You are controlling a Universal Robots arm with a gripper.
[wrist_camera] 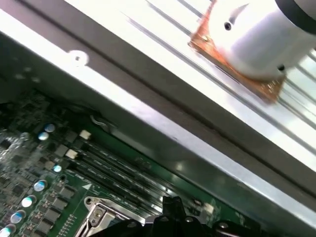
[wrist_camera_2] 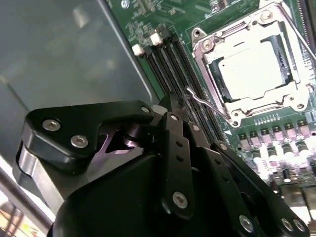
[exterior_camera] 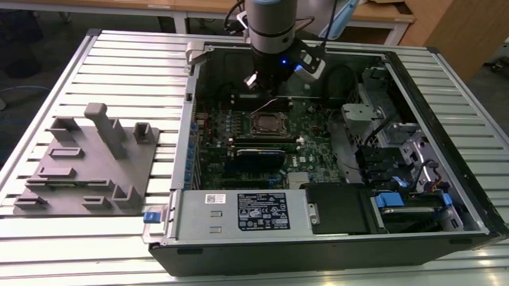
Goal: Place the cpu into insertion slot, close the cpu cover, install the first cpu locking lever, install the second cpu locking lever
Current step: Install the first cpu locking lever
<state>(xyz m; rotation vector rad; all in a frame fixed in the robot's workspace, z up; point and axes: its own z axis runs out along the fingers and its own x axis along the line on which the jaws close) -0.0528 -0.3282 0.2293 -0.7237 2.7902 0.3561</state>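
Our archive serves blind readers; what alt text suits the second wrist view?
The cpu lies in the silver-rimmed insertion slot on a green motherboard, a thin wire lever jutting from one corner. The black gripper hangs over the memory slots.

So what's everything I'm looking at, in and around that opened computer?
table: one, silver slatted metal, under everything
computer case: one, black, open, on the table
motherboard: one, green, inside the case
power-supply box: one, grey, inside the case
insertion slot: one, silver-rimmed, on the motherboard
cpu: one, silver-grey, sitting in the insertion slot
cpu cover: one, silver frame, seemingly down around the cpu
locking levers: two, silver wire, at the slot's opposite sides
memory slots: several, black, beside the insertion slot
fixture: one, grey, on the table at the exterior view's left
robot arm: one, grey, above the insertion slot
gripper: one, black, over the memory slots
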